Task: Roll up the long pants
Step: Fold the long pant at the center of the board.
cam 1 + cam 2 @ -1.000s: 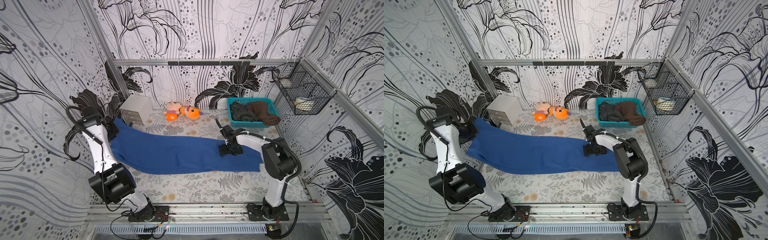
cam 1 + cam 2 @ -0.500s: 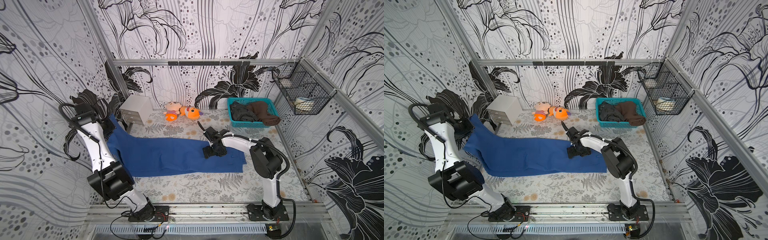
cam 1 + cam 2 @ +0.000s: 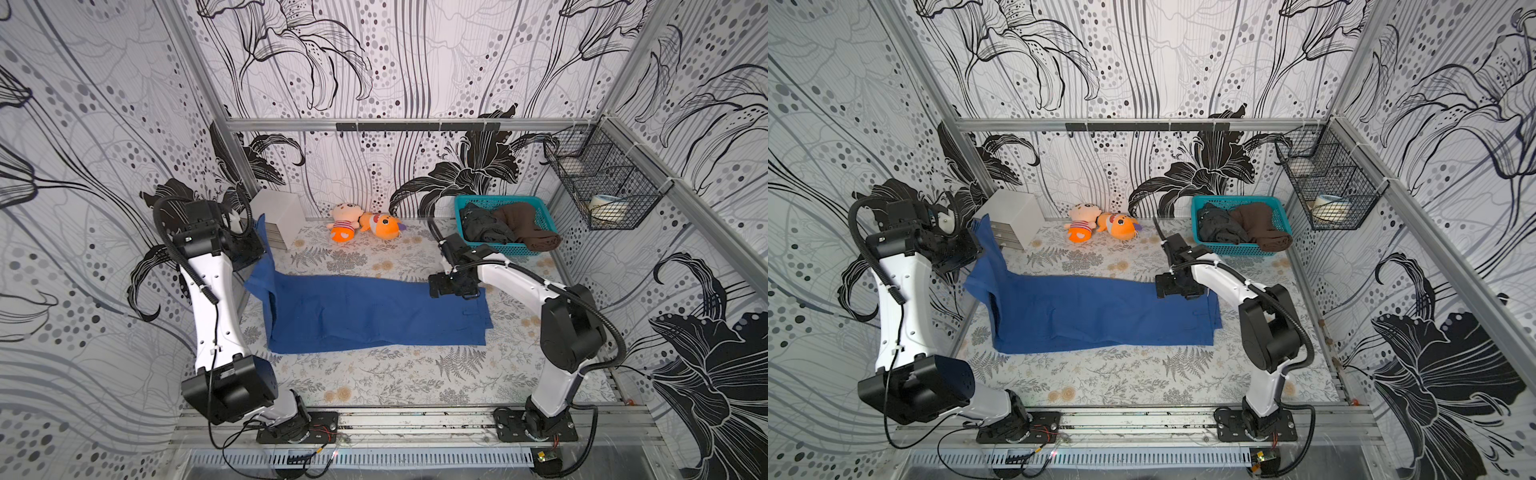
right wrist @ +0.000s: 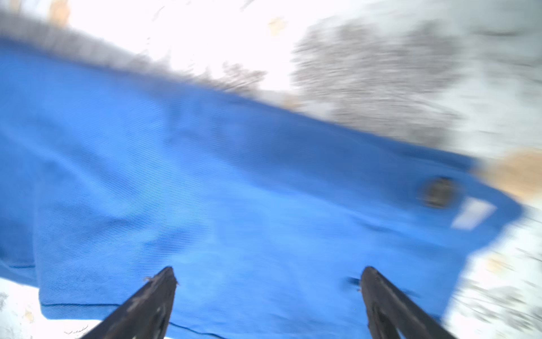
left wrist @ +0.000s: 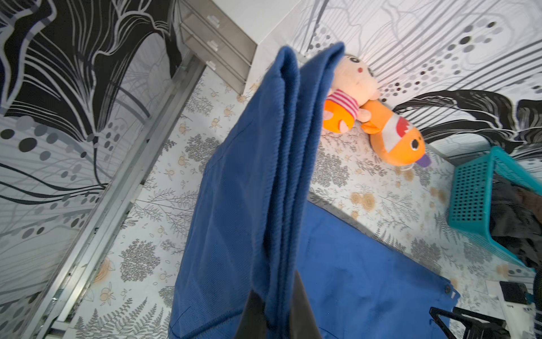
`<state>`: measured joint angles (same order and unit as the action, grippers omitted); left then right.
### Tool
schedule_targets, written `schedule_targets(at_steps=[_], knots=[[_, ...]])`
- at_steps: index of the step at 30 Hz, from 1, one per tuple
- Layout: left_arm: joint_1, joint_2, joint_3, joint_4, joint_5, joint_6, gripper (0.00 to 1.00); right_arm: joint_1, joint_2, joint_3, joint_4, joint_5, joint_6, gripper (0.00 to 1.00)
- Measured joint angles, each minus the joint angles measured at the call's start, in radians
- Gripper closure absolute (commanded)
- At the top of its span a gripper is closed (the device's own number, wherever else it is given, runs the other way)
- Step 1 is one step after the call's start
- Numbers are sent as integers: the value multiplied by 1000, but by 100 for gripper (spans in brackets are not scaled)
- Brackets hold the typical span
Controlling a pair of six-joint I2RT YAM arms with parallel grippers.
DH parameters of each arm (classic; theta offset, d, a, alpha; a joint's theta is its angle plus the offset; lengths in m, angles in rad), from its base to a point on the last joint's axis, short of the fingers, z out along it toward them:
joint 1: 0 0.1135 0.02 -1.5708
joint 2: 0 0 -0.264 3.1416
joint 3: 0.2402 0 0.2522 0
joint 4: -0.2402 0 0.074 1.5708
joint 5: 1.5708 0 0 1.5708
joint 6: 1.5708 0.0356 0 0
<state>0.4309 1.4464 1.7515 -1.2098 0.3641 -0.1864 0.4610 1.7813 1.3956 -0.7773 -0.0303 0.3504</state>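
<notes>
Left arm raised, wrist back in the far-left corner. Left gripper [image 5: 277, 296] clamped on the leg end of the long pants [image 3: 374, 316], holding it up off the tabletop [image 3: 395, 374]. Rest of the pants lies flat mid-tabletop. Right arm stretched low, right gripper [image 4: 268, 274] spread wide, tips down at the waist end's far edge.
</notes>
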Motion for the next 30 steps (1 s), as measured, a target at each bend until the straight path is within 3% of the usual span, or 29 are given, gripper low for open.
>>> schedule_targets(at_steps=[4,14,30], knots=[[-123,-20,22,-2,-5,-23,100,-98,-69,-84,-1,4,-13,0],[-402,-8,32,9,-24,-101,100,-162,-101,-201,24,-24,-34,0],[-905,219,191,117,-101,-202,100,-268,-143,-294,89,-39,-36,0]])
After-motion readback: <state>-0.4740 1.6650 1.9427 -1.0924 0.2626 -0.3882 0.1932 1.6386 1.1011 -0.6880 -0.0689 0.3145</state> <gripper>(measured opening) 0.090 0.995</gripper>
